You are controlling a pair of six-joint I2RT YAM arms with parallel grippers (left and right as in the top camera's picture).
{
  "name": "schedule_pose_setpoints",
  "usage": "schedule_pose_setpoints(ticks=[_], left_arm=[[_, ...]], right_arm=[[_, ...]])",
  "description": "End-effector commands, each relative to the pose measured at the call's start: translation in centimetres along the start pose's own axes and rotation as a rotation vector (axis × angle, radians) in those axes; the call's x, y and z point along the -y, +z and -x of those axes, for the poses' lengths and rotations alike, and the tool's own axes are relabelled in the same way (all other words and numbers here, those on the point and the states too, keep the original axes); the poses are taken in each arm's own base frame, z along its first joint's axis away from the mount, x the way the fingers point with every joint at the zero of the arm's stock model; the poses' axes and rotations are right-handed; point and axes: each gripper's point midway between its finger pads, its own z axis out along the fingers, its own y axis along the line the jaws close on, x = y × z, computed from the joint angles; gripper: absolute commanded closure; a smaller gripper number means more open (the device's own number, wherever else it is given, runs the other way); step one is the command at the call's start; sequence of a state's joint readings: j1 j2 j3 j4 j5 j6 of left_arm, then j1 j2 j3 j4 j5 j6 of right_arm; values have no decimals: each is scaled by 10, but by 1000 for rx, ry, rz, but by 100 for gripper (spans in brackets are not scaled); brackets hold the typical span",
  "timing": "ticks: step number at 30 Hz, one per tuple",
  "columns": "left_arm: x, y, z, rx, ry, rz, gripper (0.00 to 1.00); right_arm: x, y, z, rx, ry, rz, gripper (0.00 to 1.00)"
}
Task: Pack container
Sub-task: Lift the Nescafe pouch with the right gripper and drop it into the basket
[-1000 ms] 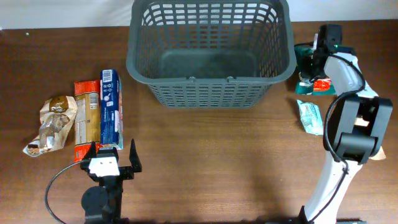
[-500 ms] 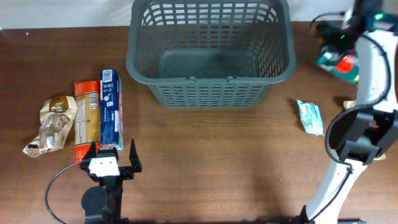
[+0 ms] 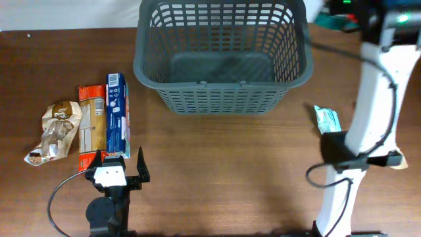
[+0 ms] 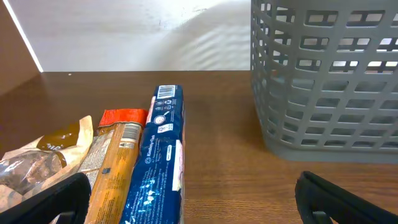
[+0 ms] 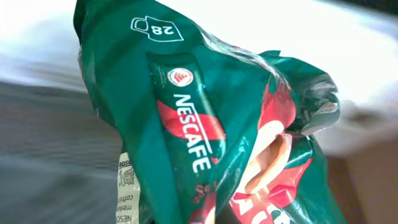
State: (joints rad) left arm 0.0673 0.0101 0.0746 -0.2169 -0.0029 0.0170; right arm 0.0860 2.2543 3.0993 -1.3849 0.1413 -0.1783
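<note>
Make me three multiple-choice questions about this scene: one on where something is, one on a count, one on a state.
1. Where does the blue packet lie?
A. in the basket
B. left of the basket, beside the orange packet
C. right of the basket

2. How many packets lie left of the basket?
A. one
B. three
C. five

3. The basket is:
A. tipped over
B. half full
C. empty

Answers: 1 B, the blue packet lies next to the orange one at the left. 2 B, there are the blue packet, the orange packet and the brown bag. 3 C, the basket stands upright and only its bare floor shows.
</note>
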Motion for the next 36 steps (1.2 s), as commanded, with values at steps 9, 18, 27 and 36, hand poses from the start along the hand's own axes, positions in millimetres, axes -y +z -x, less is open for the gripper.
schedule_pose_setpoints(ticks=[9, 18, 27, 36], left_arm=[[2, 1, -3, -2, -5, -9, 1], [2, 1, -3, -2, -5, -9, 1], [2, 1, -3, -2, -5, -9, 1], [2, 1, -3, -2, -5, -9, 1]], right_arm=[[-156, -32, 2, 2, -230, 262, 97], [-212, 61, -96, -286, -328, 312, 96], [-228, 98, -161, -417, -365, 324, 70], [-141, 10, -47, -153, -282, 102, 15]])
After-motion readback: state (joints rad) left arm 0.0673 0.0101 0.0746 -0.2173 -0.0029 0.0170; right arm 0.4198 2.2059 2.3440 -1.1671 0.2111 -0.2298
